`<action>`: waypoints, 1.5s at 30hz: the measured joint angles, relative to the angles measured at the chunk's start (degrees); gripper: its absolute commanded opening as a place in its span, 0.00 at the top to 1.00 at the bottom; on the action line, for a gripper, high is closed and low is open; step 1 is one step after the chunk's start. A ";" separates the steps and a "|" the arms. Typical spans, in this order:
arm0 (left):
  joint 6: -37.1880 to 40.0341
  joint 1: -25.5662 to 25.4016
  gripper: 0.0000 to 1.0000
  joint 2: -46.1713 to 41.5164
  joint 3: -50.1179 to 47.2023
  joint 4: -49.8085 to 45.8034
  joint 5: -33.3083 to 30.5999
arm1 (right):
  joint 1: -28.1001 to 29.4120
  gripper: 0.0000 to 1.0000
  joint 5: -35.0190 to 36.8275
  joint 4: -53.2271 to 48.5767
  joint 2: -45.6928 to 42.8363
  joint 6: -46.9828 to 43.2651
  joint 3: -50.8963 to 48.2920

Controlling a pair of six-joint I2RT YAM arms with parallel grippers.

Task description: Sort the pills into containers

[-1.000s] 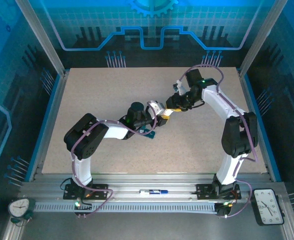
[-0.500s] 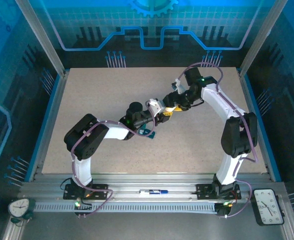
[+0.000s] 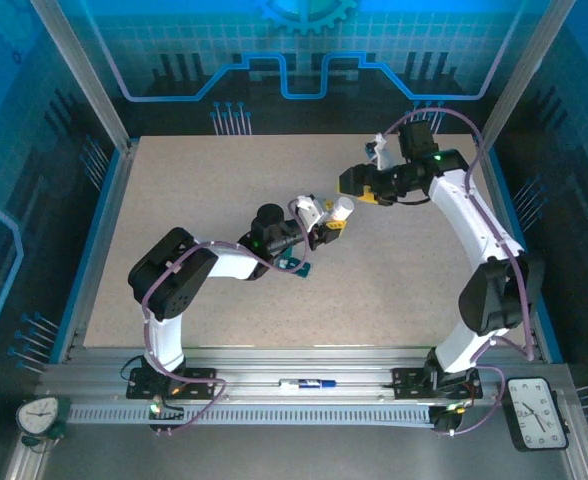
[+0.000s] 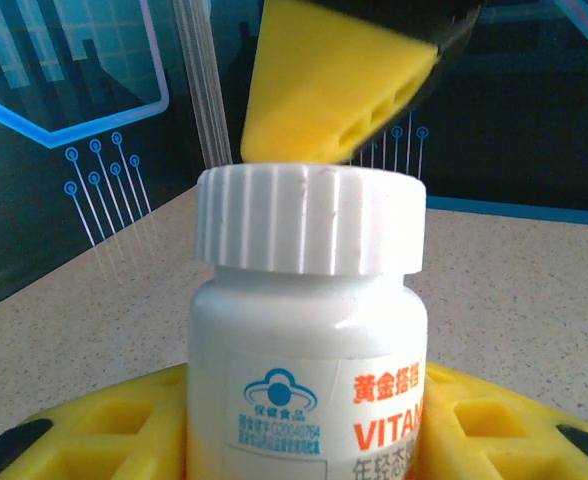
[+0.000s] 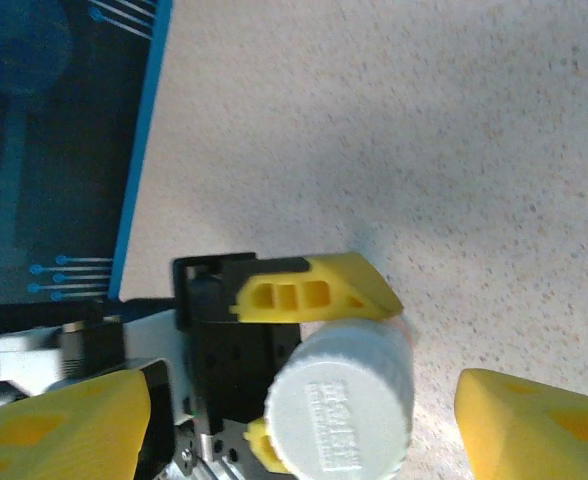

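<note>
Your left pincer [image 3: 326, 222] pinches a white plastic pill bottle [image 4: 309, 330] above the speckled worktop [image 3: 194, 200]. Its long axis is tilted, ribbed cap aimed at your right pincer [image 3: 349, 182], spread just beyond. The small teal-green plastic pill box [image 3: 296, 265] lies under the left arm, heading unclear.

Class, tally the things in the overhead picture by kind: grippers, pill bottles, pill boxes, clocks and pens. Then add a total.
Grippers: 2, the left gripper and the right gripper
White pill bottle: 1
Teal pill box: 1
Clocks: 2
Pen: 1
Total: 7
</note>
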 measured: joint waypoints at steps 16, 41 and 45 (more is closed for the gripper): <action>-12.70 1.81 1.00 -3.50 -0.02 2.78 0.55 | -2.62 0.20 2.58 37.18 -14.27 16.50 -28.35; -22.38 2.93 1.00 -4.35 0.74 0.46 7.93 | 1.20 0.22 3.82 45.00 -14.34 18.45 -27.06; -22.38 2.95 1.00 -4.31 0.74 0.46 7.93 | 1.77 0.22 4.09 45.00 -14.21 18.45 -26.75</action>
